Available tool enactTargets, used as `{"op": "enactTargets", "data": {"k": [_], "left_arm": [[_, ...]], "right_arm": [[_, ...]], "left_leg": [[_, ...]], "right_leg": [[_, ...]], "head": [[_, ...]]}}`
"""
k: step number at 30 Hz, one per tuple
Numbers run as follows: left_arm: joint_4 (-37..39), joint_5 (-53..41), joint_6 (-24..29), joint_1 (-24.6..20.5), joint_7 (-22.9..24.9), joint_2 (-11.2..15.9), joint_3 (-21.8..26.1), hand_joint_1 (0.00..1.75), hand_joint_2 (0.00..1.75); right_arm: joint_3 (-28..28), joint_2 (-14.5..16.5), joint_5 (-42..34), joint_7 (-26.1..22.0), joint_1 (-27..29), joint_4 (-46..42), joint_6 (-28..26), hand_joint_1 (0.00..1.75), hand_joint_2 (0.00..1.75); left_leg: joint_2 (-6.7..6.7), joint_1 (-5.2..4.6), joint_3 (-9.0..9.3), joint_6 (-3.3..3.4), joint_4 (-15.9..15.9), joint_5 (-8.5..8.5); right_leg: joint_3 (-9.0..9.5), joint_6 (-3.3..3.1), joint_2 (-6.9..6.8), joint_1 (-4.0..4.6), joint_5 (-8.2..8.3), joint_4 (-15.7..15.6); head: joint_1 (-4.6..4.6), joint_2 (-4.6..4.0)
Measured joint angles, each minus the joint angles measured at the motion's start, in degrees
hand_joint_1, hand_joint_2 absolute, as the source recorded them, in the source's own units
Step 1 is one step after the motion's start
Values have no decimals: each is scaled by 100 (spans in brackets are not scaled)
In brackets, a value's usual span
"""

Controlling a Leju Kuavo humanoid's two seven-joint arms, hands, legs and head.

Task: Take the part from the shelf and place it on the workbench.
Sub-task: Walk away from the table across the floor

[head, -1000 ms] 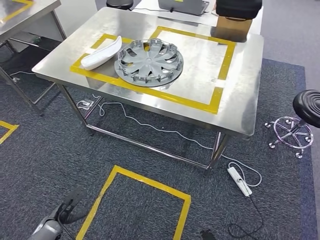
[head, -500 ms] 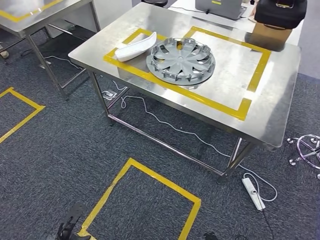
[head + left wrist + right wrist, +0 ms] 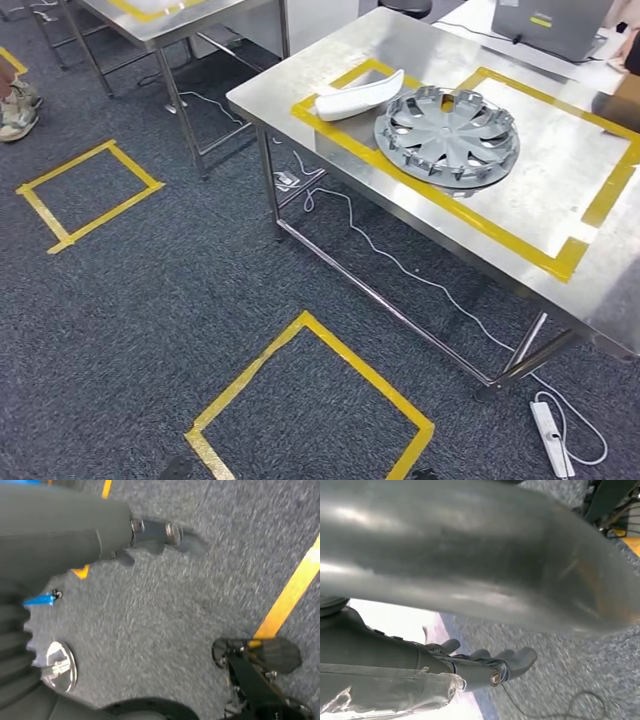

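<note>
Steel workbench (image 3: 302, 85) at right, with a grey hubcap (image 3: 448, 135) flat inside the yellow tape frame (image 3: 483, 225). Just left of the hubcap, at the frame's far left corner, a white curved part (image 3: 358, 95). Near, on dark carpet, a yellow taped square (image 3: 309, 400); far right, a white power strip (image 3: 551, 450). Left hand (image 3: 124, 532): hangs over carpet, fingers stretched out, holds nothing. Right hand (image 3: 471, 667): fingers (image 3: 520, 658) straight, side by side, clasps nothing

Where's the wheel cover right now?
In the head view, the wheel cover lies on the steel workbench at upper right, inside the yellow tape frame, beside the white part.
</note>
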Motion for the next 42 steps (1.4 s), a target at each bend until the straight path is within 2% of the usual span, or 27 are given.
{"op": "enactTargets", "data": {"k": [1, 2, 3, 5, 7, 8, 10, 12, 13, 14, 16, 18, 20, 22, 23, 24, 25, 27, 29, 31, 32, 34, 36, 38, 39, 40, 42], "left_arm": [[2, 20, 19, 10, 10, -2, 35, 0, 0], [4, 36, 47, 19, 28, 0, 71, 0, 0], [5, 48, 84, 18, 50, 1, 106, 0, 0], [7, 58, 141, -10, 97, -2, 156, 0, 0], [7, 68, 162, -32, 144, -5, 208, 0, 0], [7, 75, 162, -28, 168, -6, 228, 0, 0], [7, 85, 162, -12, 201, -3, 249, 0, 0], [7, 90, 162, -29, 213, -7, 264, 0, 0], [7, 92, 158, -44, 216, -15, 270, 0, 0], [7, 96, 150, -54, 218, -24, 275, 0, 0], [8, 121, 114, -38, 203, -34, 305, 0, 87], [9, 155, 72, -11, 174, -28, 356, 0, 175], [9, 170, 41, -15, 151, -27, 383, 0, 175], [9, 191, 4, -21, 125, -32, 396, 0, 175], [9, 204, -15, -14, 112, -33, 405, 0, 175], [9, 216, -32, -4, 99, -33, 416, 0, 175], [9, 221, -43, 2, 91, -33, 426, 0, 175], [9, 223, -53, 0, 80, -35, 456, 0, 175], [9, 222, -64, -6, 69, -37, 487, 0, 175], [9, 221, -96, 13, 59, -36, 506, 0, 175], [10, 221, -117, 28, 53, -36, 512, 0, 175], [11, 220, -154, 34, 43, -37, 520, 0, 175], [11, 216, -175, 18, 31, -47, 521, 0, 175], [11, 211, -182, 17, 23, -61, 521, 0, 175], [11, 208, -183, 25, 23, -64, 522, 0, 175], [11, 204, -183, 31, 23, -65, 522, 0, 175], [11, 187, -184, 27, 23, -64, 523, 0, 175]], "right_arm": [[2, 3, 21, -6, -6, 0, 9, 0, 0], [5, 7, 41, -12, -11, 0, 18, 0, 0], [9, 12, 58, -15, -11, 0, 23, 0, 0], [15, 19, 90, -12, -3, 0, 30, 0, 0], [17, 22, 108, 11, 8, 0, 43, 0, 0], [18, 27, 114, 22, 8, 0, 51, 0, 0], [21, 40, 117, 36, 0, 0, 65, 0, 0], [24, 49, 115, 40, -4, 0, 75, 0, 0], [25, 50, 108, 41, -6, 0, 78, 0, 0], [25, 52, 97, 40, -6, 0, 81, 0, 0], [24, 67, 67, 33, -13, 0, 86, 0, 0], [23, 87, 42, 17, -18, 0, 88, 0, 0], [23, 100, 20, 1, -6, 0, 92, 0, 0], [23, 115, -2, -18, 17, 1, 94, 0, 0], [23, 123, -9, -27, 22, 1, 94, 0, 0], [23, 133, -14, -34, 23, 2, 94, 0, 0], [23, 140, -15, -38, 21, 2, 93, 0, 0], [23, 148, -16, -40, 20, 2, 91, 0, 0], [23, 153, -19, -42, 13, 2, 88, 0, 0], [23, 164, -20, -41, 0, 1, 86, 0, 0], [22, 171, -18, -40, -3, 0, 83, 0, 0], [22, 184, -8, -38, 2, 0, 76, 0, 0], [22, 189, 3, -27, 19, 0, 70, 0, 0], [22, 190, 13, -4, 33, 0, 68, 0, 0], [22, 190, 18, 9, 33, 0, 68, 0, 0], [22, 190, 22, 21, 29, 0, 68, 0, 0], [23, 192, 30, 37, 23, 0, 68, 0, 0]], "left_leg": [[14, 12, -16, -34, 0, 5], [127, 4, -47, -62, 47, -37], [300, -11, -122, -87, 193, -145], [666, -29, -427, -129, 824, -513], [762, -13, -722, -170, 1460, -763], [775, -3, -740, -185, 1535, -741], [867, 8, -429, -204, 1039, -434], [1137, -1, 23, -199, 275, -158], [1226, -10, 147, -170, 45, -103], [1251, -23, 189, -132, -54, -97], [1113, -32, 166, -33, -77, -79], [995, -20, 159, 43, -89, -52], [870, -15, 141, 98, -94, -29], [713, -25, 118, 126, -93, -14], [630, -29, 114, 129, -92, -8], [546, -31, 114, 125, -91, -3], [461, -29, 118, 118, -89, 3], [305, -27, 110, 85, -74, 13], [178, -16, 66, 17, -67, 39], [63, 10, 21, -68, -87, 79], [95, 13, 1, -99, -76, 70], [376, -4, -155, -142, 225, -139], [688, -16, -493, -171, 939, -524], [761, -10, -723, -191, 1457, -687], [778, -8, -690, -196, 1428, -611], [813, -7, -553, -195, 1200, -456], [1069, -26, -115, -180, 431, -132]], "right_leg": [[9, -18, -76, 2, 18, -21], [24, -45, -153, -4, 38, -53], [40, -74, -243, -11, 57, -89], [48, -108, -437, -13, 70, -122], [37, -113, -641, -11, 69, -122], [33, -111, -733, -13, 68, -121], [39, -91, -893, -22, 63, -118], [46, -33, -1027, 2, 39, -94], [52, 1, -1087, 19, 29, -83], [59, 31, -1144, 35, 22, -78], [82, 88, -1227, 23, 12, -88], [22, 145, -1019, -10, -142, 89], [-248, 167, -678, -25, -512, 726], [-587, 154, -553, -20, -814, 1468], [-655, 143, -538, -18, -818, 1602], [-613, 128, -525, -19, -710, 1508], [-464, 112, -489, -23, -515, 1197], [-84, 86, -234, -56, -167, 394], [106, 75, -37, -69, -72, -5], [122, 38, -107, -47, -68, -34], [126, 3, -172, -44, -50, -52], [140, -68, -334, -44, -16, -102], [140, -108, -522, -23, -10, -116], [135, -121, -709, -8, -17, -115], [136, -121, -791, -6, -20, -115], [141, -117, -865, -6, -24, -115], [158, -81, -996, 14, -50, -100]], "head": [[-2, 0], [-9, 0], [-22, 0], [-49, 0], [-55, 0], [-56, 0], [-56, 0], [-62, 0], [-55, 0], [-49, 0], [-33, 1], [-21, 1], [0, 0], [3, 0], [3, 0], [2, 0], [3, 0], [3, 0], [1, 0], [-3, 0], [-5, 0], [-32, 0], [-57, 0], [-59, 0], [-59, 0], [-60, 0], [-66, 0]]}}
